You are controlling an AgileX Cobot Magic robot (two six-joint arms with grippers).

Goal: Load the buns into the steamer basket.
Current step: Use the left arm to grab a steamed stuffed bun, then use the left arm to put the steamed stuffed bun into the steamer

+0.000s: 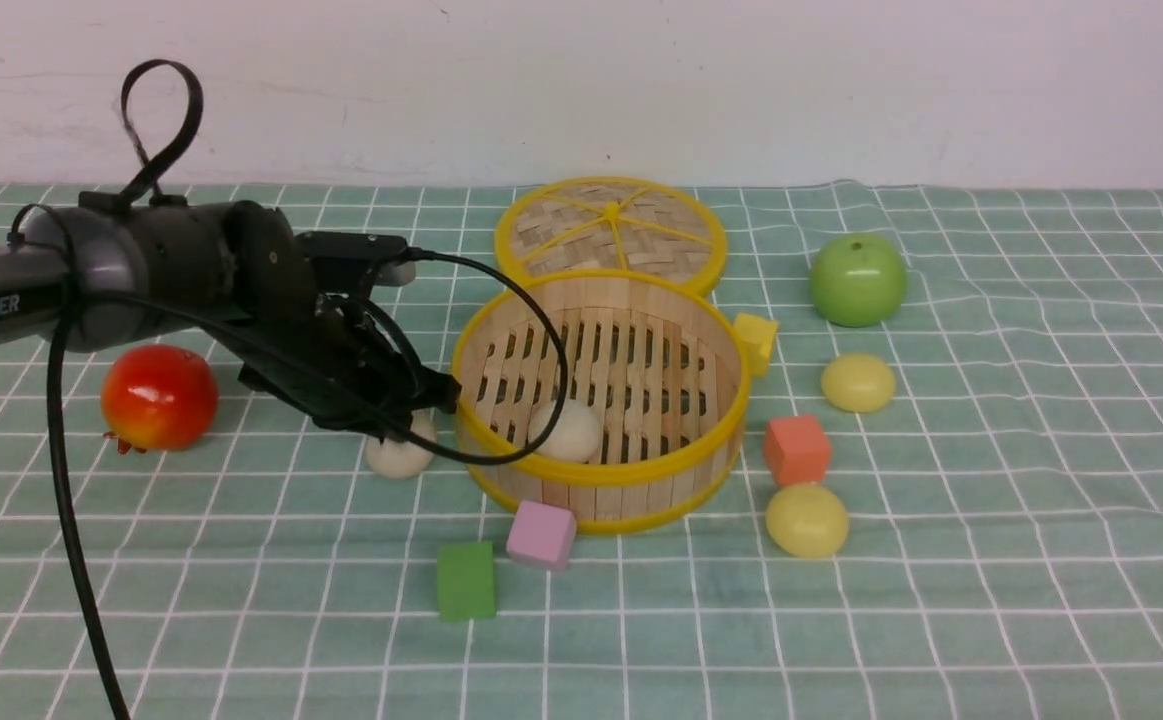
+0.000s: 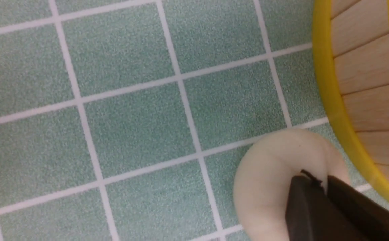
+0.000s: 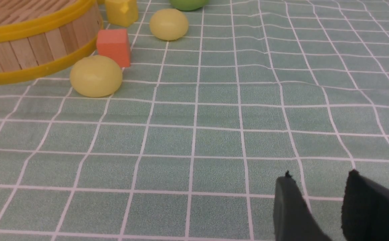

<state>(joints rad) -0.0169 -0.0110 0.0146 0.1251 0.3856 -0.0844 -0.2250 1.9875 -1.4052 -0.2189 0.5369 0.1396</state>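
The steamer basket [image 1: 641, 480] stands mid-table with one off-white bun [image 1: 566, 431] on its slatted floor. A second off-white bun [image 1: 397, 455] lies on the cloth just left of the basket. My left gripper [image 1: 436, 397] is right over this bun, and in the left wrist view [image 2: 321, 179] its jaws stand almost together above the bun [image 2: 268, 180], pinching its top. The basket wall [image 2: 365, 83] is close beside. Two pale yellow buns [image 1: 858, 382] [image 1: 807, 520] lie right of the basket and also show in the right wrist view [image 3: 169, 24] [image 3: 96, 76]. My right gripper [image 3: 319, 174] is open and empty over bare cloth.
The woven lid [image 1: 611, 228] leans behind the basket. A green apple [image 1: 858, 280] sits at the back right and a red fruit [image 1: 159, 396] at the left. Yellow [image 1: 756, 340], orange [image 1: 797, 449], pink [image 1: 541, 534] and green [image 1: 466, 580] cubes lie around the basket.
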